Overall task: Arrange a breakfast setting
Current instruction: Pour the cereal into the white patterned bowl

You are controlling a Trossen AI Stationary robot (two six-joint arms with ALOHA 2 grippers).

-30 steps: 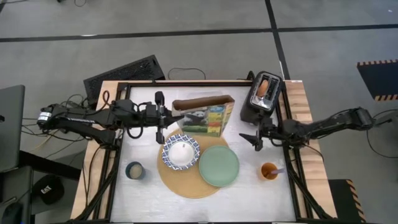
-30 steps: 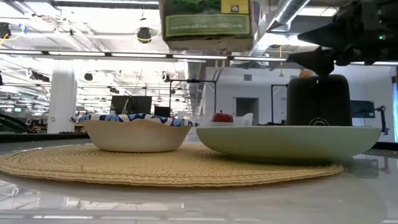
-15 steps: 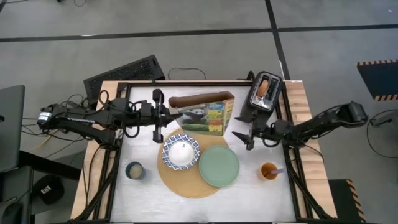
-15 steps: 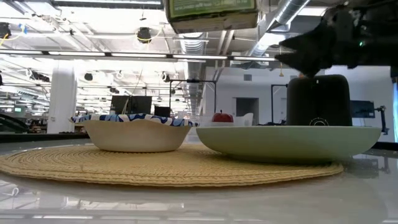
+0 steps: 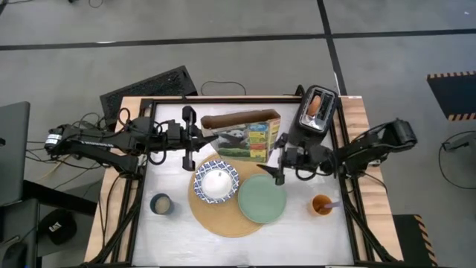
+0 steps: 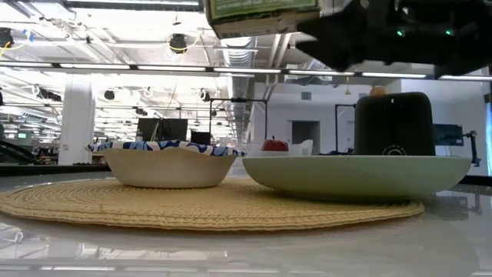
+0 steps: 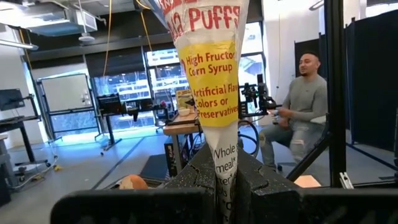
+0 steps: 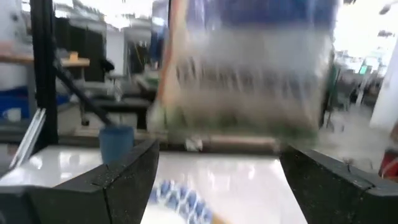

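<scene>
My left gripper (image 5: 202, 138) is shut on the colourful panda cereal box (image 5: 244, 135), held in the air over the far side of the round tan mat (image 5: 223, 212). On the mat sit the blue-and-white bowl (image 5: 216, 181) and the pale green plate (image 5: 262, 198). My right gripper (image 5: 277, 156) is open and empty, just right of the box, above the plate's far edge. The toast slice (image 5: 316, 104) sticks out of the black toaster (image 5: 316, 117). The red apple (image 6: 274, 144) shows only in the low view, behind the plate. My left gripper pinches the box's left end between its two fingers, low on the narrow side panel (image 7: 217, 163). The fingers (image 7: 198, 183) come level from the table's left. The box is lifted clear of the table, held upright with its width running left to right.
A blue cup (image 5: 161, 204) stands near the left front. An orange cup (image 5: 322, 204) with a spoon or stick sticking out stands right of the plate. A black frame rail (image 5: 245, 99) runs along the far edge. A person (image 7: 308, 99) sits beyond the table.
My right gripper has gone from beside the toaster toward the table's left, to the box's right end, staying open. My left gripper has raised the cereal box a little higher.
</scene>
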